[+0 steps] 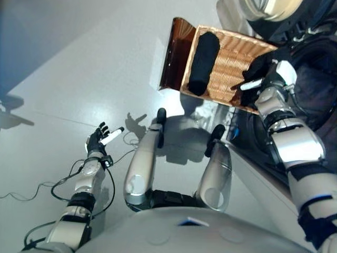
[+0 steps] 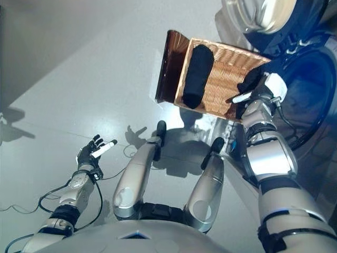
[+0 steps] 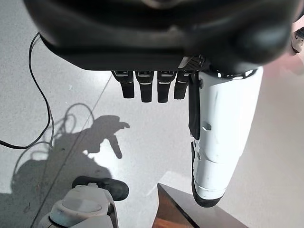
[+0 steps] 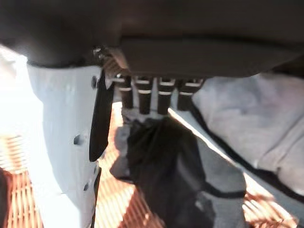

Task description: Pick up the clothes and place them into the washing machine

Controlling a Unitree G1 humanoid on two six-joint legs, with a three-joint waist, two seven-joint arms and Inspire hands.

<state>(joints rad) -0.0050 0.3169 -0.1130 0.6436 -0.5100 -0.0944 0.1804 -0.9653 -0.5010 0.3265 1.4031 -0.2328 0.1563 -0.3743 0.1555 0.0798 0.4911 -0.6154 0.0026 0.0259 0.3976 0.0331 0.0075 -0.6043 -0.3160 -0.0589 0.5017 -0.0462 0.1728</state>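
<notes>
Right wrist view shows the right hand (image 4: 142, 97) over the wicker basket (image 1: 239, 55) with its fingers reaching into dark cloth (image 4: 166, 166) at the basket's near corner; they have not closed on it. A second garment, a rolled black piece (image 1: 204, 62), lies lengthwise along the basket's far-left side. The washing machine drum (image 2: 310, 89) sits just beyond the right arm. The left hand (image 1: 100, 138) hangs relaxed and empty over the floor, well apart

black clothes (image 1: 204, 63) in an orange-brown woven basket (image 1: 237, 55) (grey floor (image 1: 79, 68)).
</notes>
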